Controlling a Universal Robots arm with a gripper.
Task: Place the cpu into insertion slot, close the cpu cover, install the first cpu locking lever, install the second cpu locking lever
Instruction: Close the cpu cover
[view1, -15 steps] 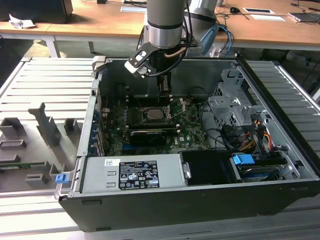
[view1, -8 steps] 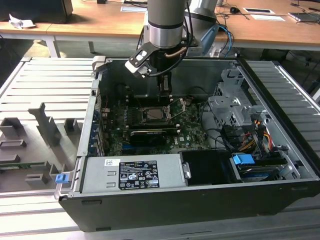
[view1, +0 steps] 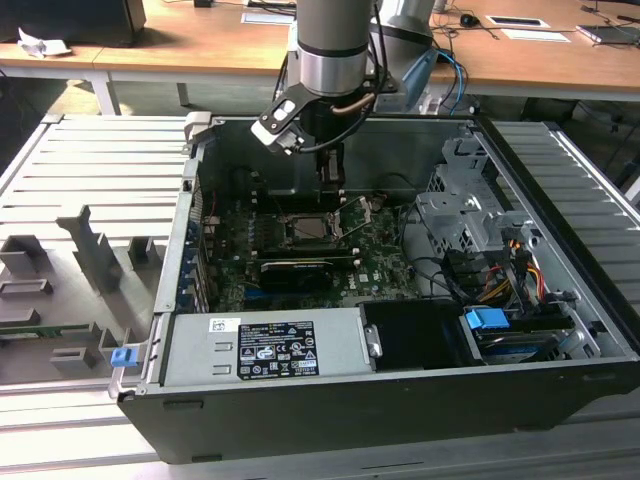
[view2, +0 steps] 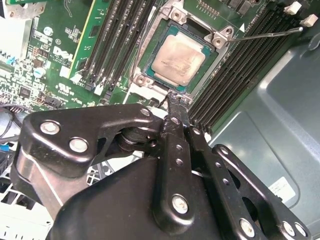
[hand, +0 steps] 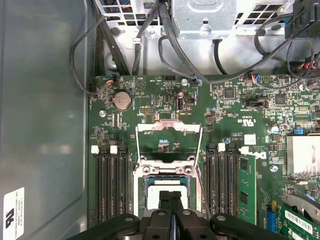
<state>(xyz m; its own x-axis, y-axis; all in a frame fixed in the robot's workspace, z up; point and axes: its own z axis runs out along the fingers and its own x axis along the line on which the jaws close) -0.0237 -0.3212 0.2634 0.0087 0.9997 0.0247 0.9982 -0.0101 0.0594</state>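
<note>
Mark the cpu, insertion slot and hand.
cpu (view2: 177, 59): second wrist view, middle of its metal face.
insertion slot (view2: 220, 38): second wrist view, silvery rim corner.
hand (hand: 170, 196): first wrist view, between its fingertips.

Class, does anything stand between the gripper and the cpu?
Nothing visible does. The cpu lies bare in the slot, the cover stands open beside it, and the shut gripper hangs by the slot's edge.

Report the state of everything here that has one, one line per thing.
cpu: seated flat in the insertion slot
cpu cover: swung open, off the cpu
locking levers: both unlatched
gripper: shut, empty, by the slot's edge
computer case: open, side panel off
</note>
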